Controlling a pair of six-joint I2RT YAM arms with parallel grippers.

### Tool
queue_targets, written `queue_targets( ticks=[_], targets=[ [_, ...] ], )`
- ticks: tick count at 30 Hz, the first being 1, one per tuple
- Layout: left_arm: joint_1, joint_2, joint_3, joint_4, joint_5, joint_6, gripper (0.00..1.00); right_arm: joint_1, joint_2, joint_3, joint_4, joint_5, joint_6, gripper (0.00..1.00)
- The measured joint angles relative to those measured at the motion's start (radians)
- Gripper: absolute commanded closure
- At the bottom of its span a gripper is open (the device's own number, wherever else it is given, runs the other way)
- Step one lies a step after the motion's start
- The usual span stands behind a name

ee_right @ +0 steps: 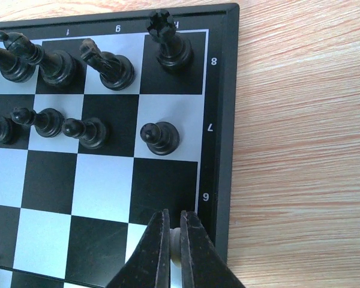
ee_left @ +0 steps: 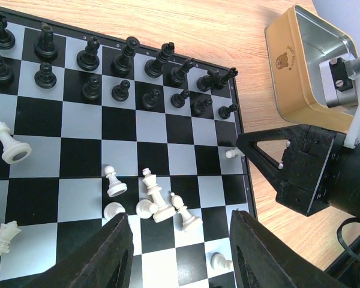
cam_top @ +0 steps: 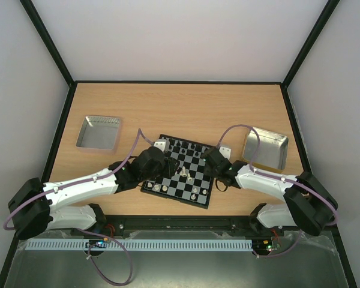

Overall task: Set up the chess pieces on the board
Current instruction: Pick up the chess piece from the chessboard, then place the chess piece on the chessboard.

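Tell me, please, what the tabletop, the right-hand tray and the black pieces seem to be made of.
Tabletop: wood or wood-look laminate, matte; grain lines show. Tray: metal, shiny silver inside, gold-coated outside. Black pieces: probably plastic, glossy highlights.

2 white arms (cam_top: 78,187), black joints (cam_top: 30,207), lilac cables (cam_top: 132,149)

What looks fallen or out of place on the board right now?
Several white chess pieces lie tipped in a loose cluster near the middle of the board, off their home rows. A white rook lies on its side, apart from them. The black pieces stand in two orderly rows.
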Motion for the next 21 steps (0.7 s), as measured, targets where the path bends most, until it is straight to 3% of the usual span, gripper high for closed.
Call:
queue_targets(
  ticks=[13, 21],
  targets=[
    [0.002, 0.0, 0.0, 0.006, 0.016, -0.009, 0.49, 0.0, -0.012, 0.002, 0.019, -0.051, -0.005, 0.98],
    [0.016, 0.0, -0.027, 0.063, 0.068, -0.058, 0.37, 0.0, -0.1, -0.017, 0.098, -0.156, 0.053, 0.98]
  ],
)
